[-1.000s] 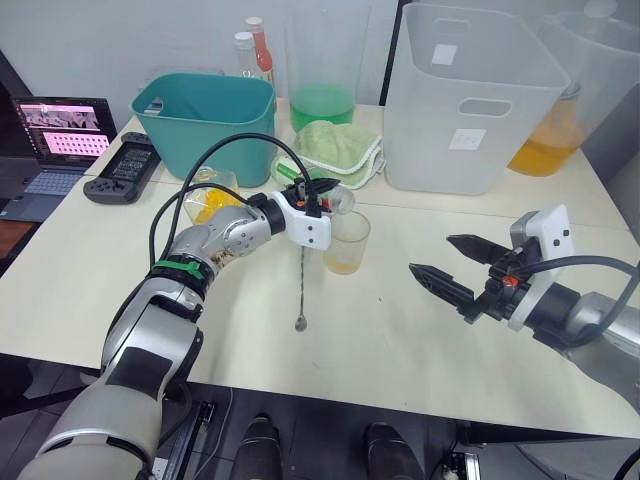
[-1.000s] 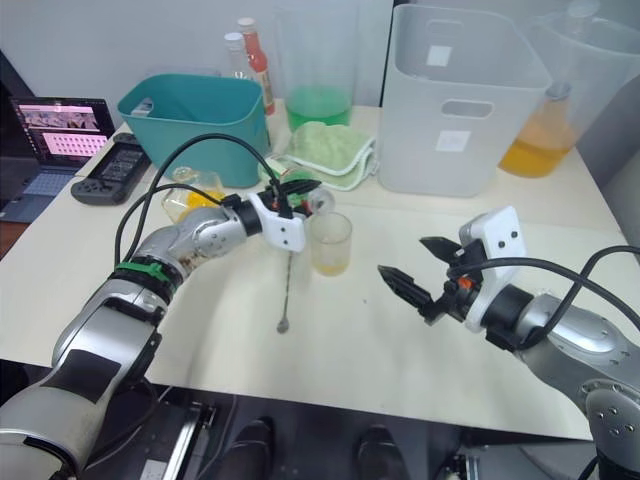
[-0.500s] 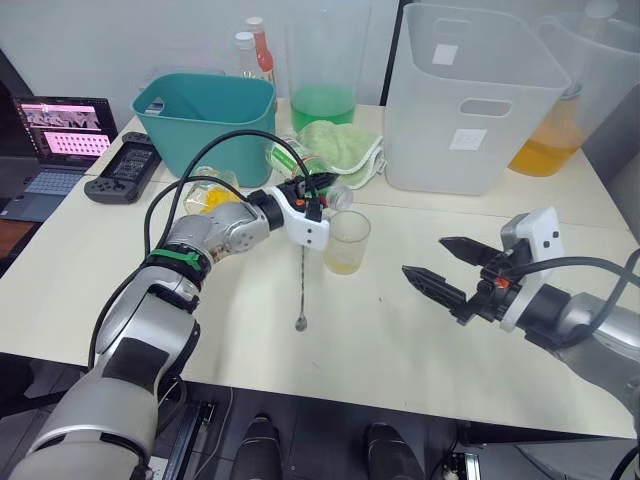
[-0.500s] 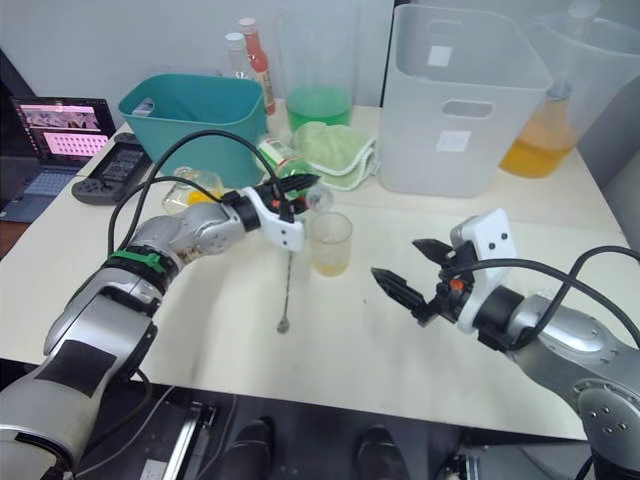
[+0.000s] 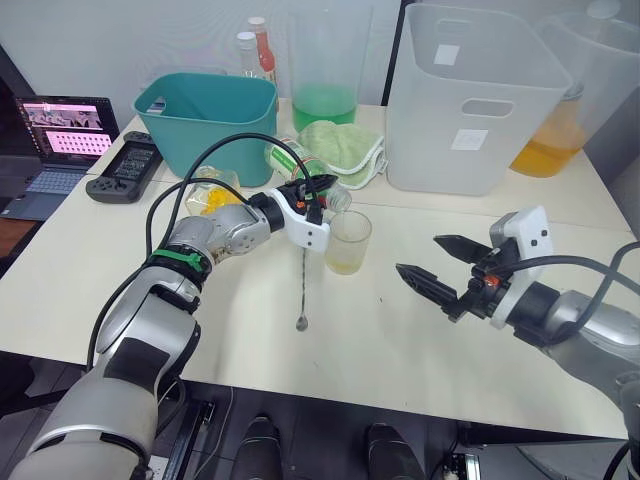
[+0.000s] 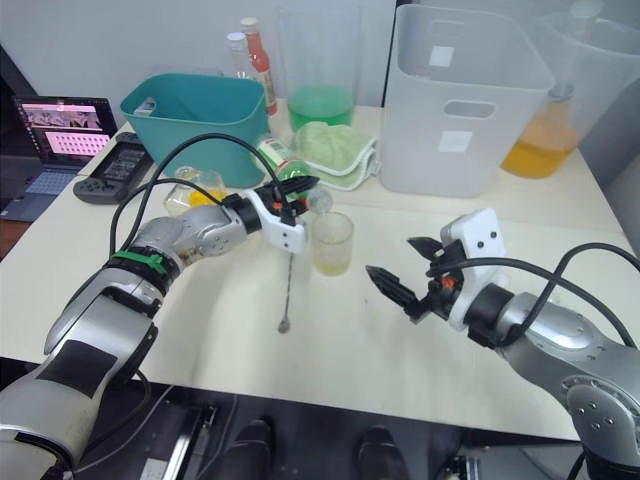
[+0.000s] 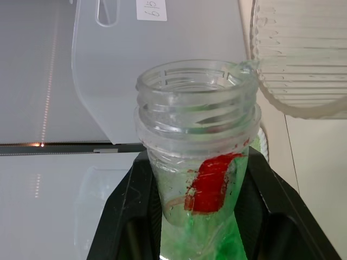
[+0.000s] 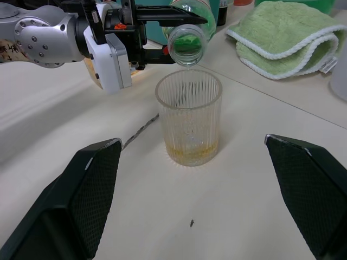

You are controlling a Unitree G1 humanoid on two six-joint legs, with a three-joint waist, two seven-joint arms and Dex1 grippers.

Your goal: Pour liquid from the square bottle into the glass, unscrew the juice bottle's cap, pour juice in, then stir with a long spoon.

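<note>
While the left gripper (image 5: 318,193) clamps its two black fingers round the neck of the juice bottle (image 7: 201,162), the bottle lies tipped nearly flat, cap off, its open mouth just over the far rim of the glass (image 5: 347,241).

- Juice bottle: clear plastic, green label, long axis running from the teal tub (image 5: 205,113) side toward the glass, mouth end lowest. A thin stream can be made out at the lip.
- Glass: ribbed tumbler, upright on the table (image 5: 420,330), a shallow yellowish layer at the bottom; the pour looks barely begun or nearly spent, cannot tell which.
- Long spoon (image 5: 301,290): flat on the table just beside the glass on the robot's left, handle end under the left gripper, bowl end toward the robot.
- Right gripper (image 5: 433,270): fingers spread wide, holding nothing, hovering over the table to the right of the glass, tips aimed at it.
- Square bottle: cannot be picked out with certainty among the items behind.

Judgement: the spoon lies nearer the left arm, but that arm is occupied; the free right gripper would have to cross past the glass and meet the handle along its length.
</note>
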